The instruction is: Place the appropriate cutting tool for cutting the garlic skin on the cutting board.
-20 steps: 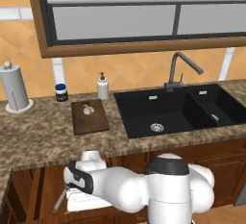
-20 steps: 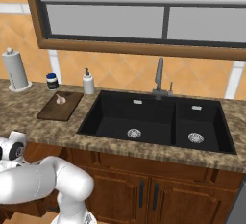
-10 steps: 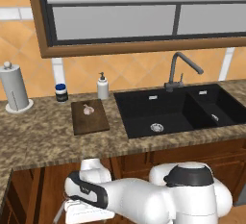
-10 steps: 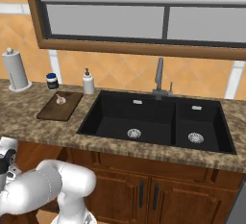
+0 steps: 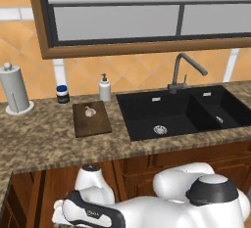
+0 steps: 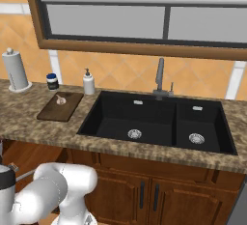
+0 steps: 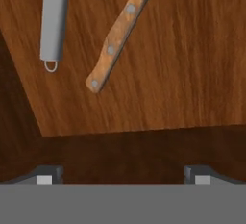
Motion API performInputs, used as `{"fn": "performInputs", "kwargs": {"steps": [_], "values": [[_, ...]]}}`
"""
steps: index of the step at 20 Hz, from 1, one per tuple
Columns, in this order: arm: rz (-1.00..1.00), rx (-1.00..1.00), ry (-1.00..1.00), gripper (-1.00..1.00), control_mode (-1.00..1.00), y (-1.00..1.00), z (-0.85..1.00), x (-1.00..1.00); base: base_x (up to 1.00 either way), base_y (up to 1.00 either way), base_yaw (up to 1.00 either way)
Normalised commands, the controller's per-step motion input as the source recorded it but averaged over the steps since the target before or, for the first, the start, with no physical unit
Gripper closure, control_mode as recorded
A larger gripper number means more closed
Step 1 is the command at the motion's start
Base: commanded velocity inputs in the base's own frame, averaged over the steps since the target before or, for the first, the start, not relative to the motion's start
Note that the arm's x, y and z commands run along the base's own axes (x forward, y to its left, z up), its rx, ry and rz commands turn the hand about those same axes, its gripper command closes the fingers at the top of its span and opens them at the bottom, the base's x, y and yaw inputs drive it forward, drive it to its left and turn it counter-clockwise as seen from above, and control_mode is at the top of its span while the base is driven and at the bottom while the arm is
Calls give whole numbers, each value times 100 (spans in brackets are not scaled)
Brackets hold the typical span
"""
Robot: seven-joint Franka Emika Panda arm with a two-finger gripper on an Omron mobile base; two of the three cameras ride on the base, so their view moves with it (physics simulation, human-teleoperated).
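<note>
in the hand view a grey handle (image 7: 53, 21) lies on the left of a wooden floor (image 7: 192, 74). just right of it lies the knife (image 7: 115, 40), tilted, well above the gripper (image 7: 123, 175). the two finger tips stand wide apart, holding nothing. the garlic (image 5: 89, 111) sits on the cutting board (image 5: 93, 124) up on the counter (image 5: 39, 139).

I see the garlic (image 5: 89, 111) lying on the cutting board (image 5: 91, 120), left of the sink (image 5: 181, 114). Behind the board stand a small jar (image 5: 62, 94) and soap bottle (image 5: 105, 88). The paper towel roll (image 5: 15, 90) stands farther left. Down in my hand view, the knife (image 7: 120, 34) lies just right of a peeler handle (image 7: 54, 22).
</note>
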Motion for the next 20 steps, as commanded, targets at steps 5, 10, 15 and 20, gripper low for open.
{"fn": "performInputs", "kwargs": {"steps": [5,10,15,20], "values": [[-30,0,-3,-100,-100,17,0,53,0,0,0],[-15,-8,1,-100,-100,2,-2,57,0,0,0],[-3,-34,5,-100,-100,13,-24,28,0,0,0],[0,-25,7,-100,-100,8,-16,11,0,0,0]]}}
